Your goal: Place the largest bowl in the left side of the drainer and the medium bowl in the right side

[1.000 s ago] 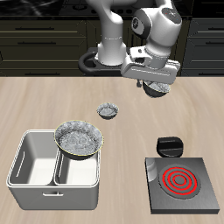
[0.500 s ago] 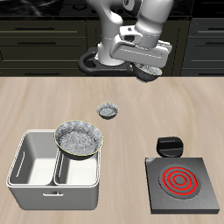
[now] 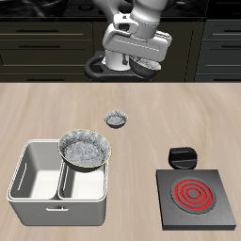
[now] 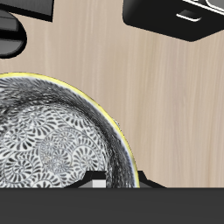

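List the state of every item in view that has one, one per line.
gripper: raised above the table's back, shut on the medium bowl.
medium bowl: lifted, held tilted.
largest bowl: upright, seated in the drainer compartment nearer the hotplate.
drainer: other compartment empty.
smallest bowl: upright on the table.
hotplate: rings red.

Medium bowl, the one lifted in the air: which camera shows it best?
The wrist view: the medium bowl takes up its lower left, speckled inside and rim clear, though cropped. The exterior view shows it much smaller, under the gripper.
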